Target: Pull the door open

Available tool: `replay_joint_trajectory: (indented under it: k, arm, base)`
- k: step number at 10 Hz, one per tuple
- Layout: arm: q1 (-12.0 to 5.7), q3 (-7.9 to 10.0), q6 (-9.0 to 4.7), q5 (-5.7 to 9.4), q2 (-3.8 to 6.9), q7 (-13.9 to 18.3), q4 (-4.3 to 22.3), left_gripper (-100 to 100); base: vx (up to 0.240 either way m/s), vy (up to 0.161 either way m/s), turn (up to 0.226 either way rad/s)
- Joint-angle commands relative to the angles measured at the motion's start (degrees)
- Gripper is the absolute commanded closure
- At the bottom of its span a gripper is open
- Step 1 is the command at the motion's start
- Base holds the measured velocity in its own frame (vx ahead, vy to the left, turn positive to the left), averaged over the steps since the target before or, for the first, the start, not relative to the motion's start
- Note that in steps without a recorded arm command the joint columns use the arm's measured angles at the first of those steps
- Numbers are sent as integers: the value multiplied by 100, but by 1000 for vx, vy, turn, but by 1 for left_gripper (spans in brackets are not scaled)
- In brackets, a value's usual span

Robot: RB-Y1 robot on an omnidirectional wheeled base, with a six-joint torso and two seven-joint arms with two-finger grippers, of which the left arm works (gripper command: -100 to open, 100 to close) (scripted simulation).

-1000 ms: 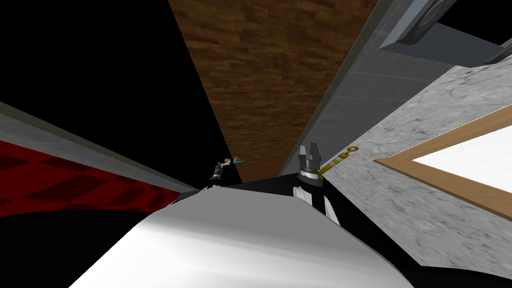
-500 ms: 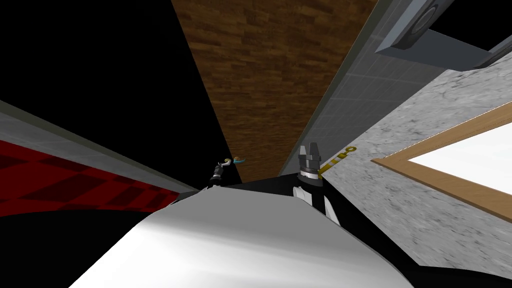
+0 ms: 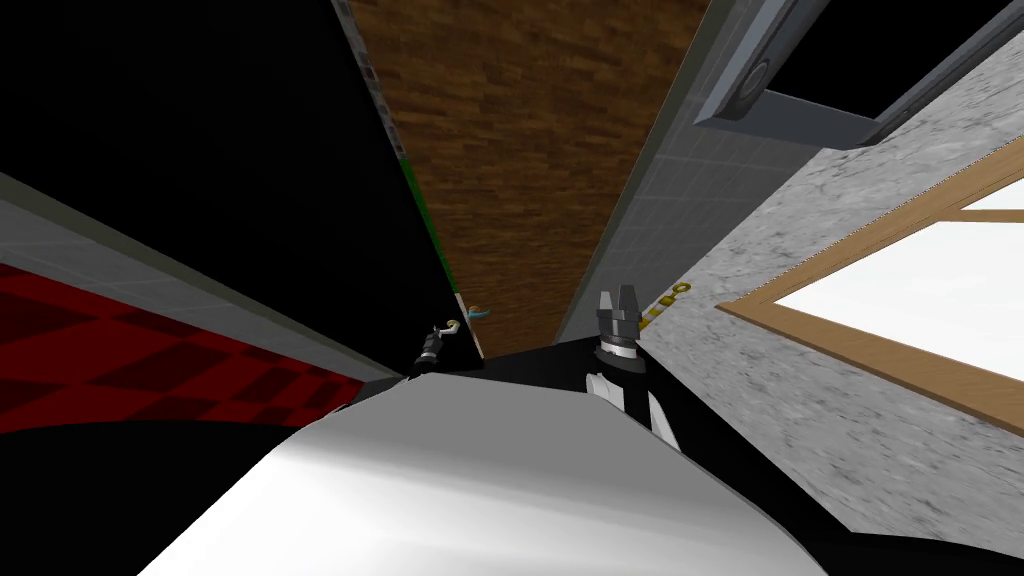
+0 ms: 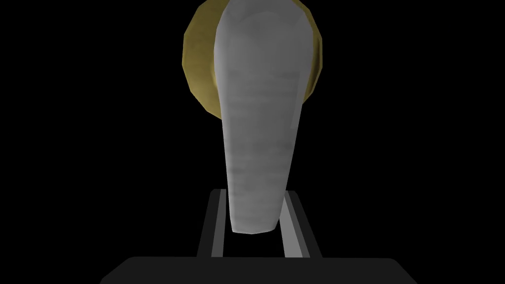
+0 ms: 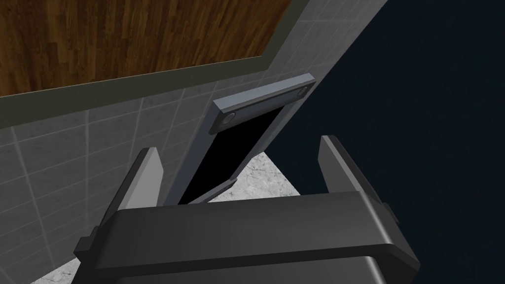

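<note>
The door shows in the head view as a large black panel, with a thin grey and green gap (image 3: 420,215) between it and the wooden door panel. Its handle (image 3: 470,316) sticks out just above my chest. My left gripper (image 3: 447,330) is at that handle. In the left wrist view a pale grey lever handle (image 4: 259,148) on a round brass plate (image 4: 197,74) runs down between the two fingers (image 4: 292,227). The left gripper (image 4: 255,197) is shut on it. My right gripper (image 3: 618,297) stands upright to the right of the door, open with nothing in it (image 5: 238,145).
A grey tiled wall (image 3: 690,180) runs along the right of the wooden door panel, with a grey frame (image 3: 780,95) on it. Nearer stands a marbled grey wall with a wood-framed window (image 3: 880,350) and a small brass fitting (image 3: 668,298). A red checked wall stands at the left.
The whole head view has shifted: the right-hand walls and window slid left, my own move. A thin gap beside the door now shows. My left gripper keeps its hold on the handle.
</note>
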Motion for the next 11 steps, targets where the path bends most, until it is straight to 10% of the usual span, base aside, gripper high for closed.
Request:
replay_joint_trajectory:
  k: [1, 6, 11]
  arm:
    - [53, -65, -32, -47, 65, 99, -21, 100]
    - [24, -497, -203, -327, 86, 475, -142, 100]
    - [98, -634, -90, -175, 139, 406, -306, 100]
  base:
    - [-188, -18, -113]
    - [-182, 65, -159]
    - [-118, 42, -62]
